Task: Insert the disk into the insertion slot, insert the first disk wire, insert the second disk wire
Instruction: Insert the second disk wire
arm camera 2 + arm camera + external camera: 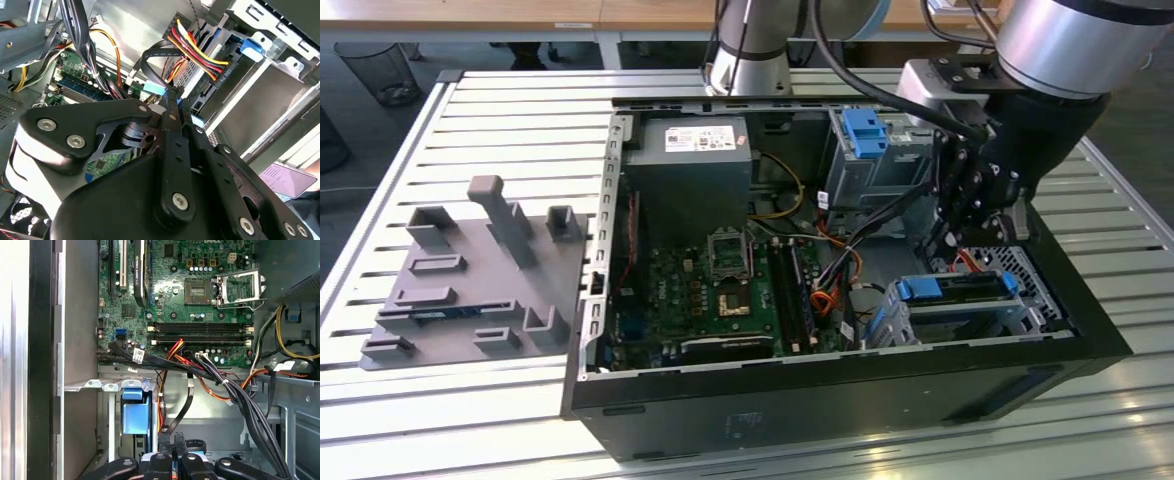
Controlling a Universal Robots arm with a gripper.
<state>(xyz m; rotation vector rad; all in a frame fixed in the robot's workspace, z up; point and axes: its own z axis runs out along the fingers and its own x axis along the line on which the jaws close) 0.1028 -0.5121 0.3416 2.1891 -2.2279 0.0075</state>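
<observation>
The disk point(961, 303), silver in a bright blue frame point(135, 416), lies inside the insertion slot point(1030, 282), a low perforated silver cage at the case's corner on the exterior view's right. My gripper point(969, 238) hangs just behind that cage. Its black fingers point(170, 117) are shut on the light-blue-tipped plug of a flat black disk wire point(150, 57), held close to the disk's rear end. A second plug with red, yellow, orange and black wires point(212, 65) sits against that same end. In the first wrist view my gripper point(170, 444) grips the black wire point(183, 409).
The open computer case point(841, 390) holds a green motherboard point(714, 285), a grey power supply point(687, 160) and a taller grey cage with a blue tab point(867, 135). A thick black cable bundle point(240, 400) crosses near the gripper. A grey fixture plate point(467, 285) lies at the exterior view's left.
</observation>
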